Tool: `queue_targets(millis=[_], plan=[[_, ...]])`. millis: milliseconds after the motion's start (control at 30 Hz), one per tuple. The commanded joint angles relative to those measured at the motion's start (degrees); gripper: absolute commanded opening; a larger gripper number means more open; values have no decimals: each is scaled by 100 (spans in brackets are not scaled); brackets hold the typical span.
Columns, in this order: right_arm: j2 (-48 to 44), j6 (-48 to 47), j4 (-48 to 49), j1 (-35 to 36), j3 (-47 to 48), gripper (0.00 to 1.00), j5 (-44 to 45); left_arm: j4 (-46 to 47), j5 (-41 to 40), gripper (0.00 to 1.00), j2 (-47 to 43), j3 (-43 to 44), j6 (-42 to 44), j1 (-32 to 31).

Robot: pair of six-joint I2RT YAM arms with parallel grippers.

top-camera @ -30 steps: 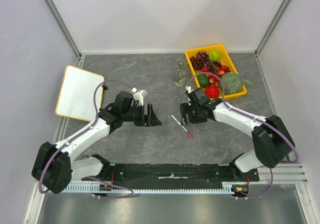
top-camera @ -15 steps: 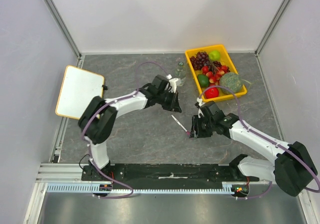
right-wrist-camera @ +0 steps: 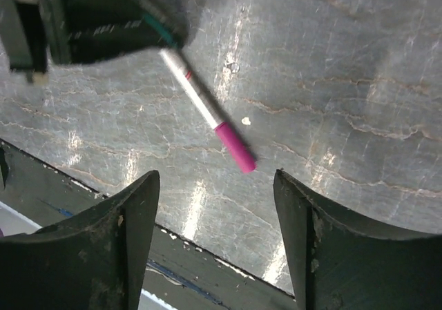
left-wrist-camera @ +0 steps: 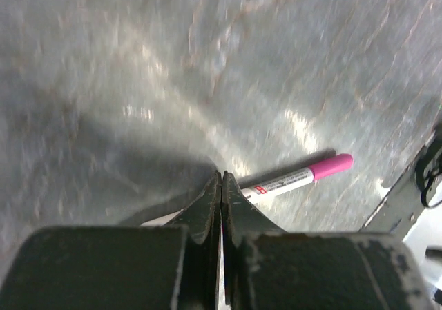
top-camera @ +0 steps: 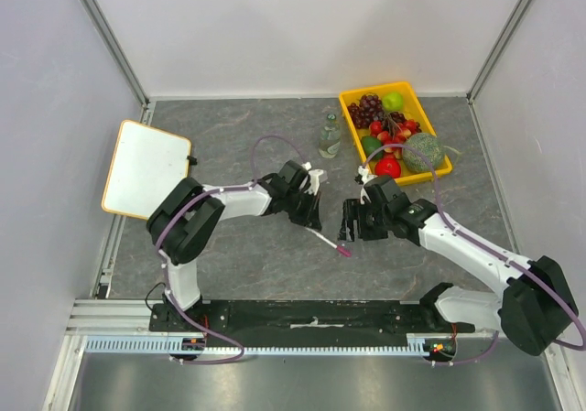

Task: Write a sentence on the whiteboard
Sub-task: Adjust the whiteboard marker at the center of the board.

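The whiteboard [top-camera: 145,168] lies at the far left edge, tilted, its face plain white; no sentence shows on it. A white marker with a pink cap [top-camera: 330,243] lies on the grey table between the arms. My left gripper [top-camera: 309,223] is shut, jaws pressed together, with its tips at the marker's [left-wrist-camera: 290,180] white end; the marker passes beneath the tips [left-wrist-camera: 222,175], not between them. My right gripper [top-camera: 352,221] stands open just right of the cap. The marker [right-wrist-camera: 207,113] lies ahead of its fingers [right-wrist-camera: 215,175].
A yellow tray [top-camera: 375,88] of fruit sits at the back right, close behind the right arm. A small clear bottle [top-camera: 330,136] stands left of it. The black base rail [top-camera: 311,315] runs along the near edge. Grey walls close in on both sides.
The left arm swung right from mid-table to the marker and shut its jaws. The right gripper drew back, dipped toward the cap, then reopened. The marker turned slightly.
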Motion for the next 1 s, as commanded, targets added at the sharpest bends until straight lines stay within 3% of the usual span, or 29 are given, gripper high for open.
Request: queue_targets(millis=[0, 233, 367, 500, 600, 667, 967], plan=[[190, -143, 82, -44, 387, 77, 163, -89, -317, 2, -559, -810, -33, -32], [270, -20, 328, -44, 239, 81, -389, -18, -484, 2, -903, -1426, -648, -436], [225, 51, 557, 78, -165, 76, -979, -289, -966, 2, -1052, -1453, -772, -498], [243, 7, 898, 403, -473, 53, -1436, -711, -1512, 2, -1219, -1427, -544, -480], [374, 33, 1005, 606, -605, 14, -1410, -844, -1679, 2, -1263, -1462, -447, -480], [576, -28, 996, 703, -606, 2, -1332, -809, -1627, 2, -1263, -1506, -438, -480], [1464, -204, 838, 835, -325, 0, 178, -335, -1170, 2, -1412, -2023, -692, -489]])
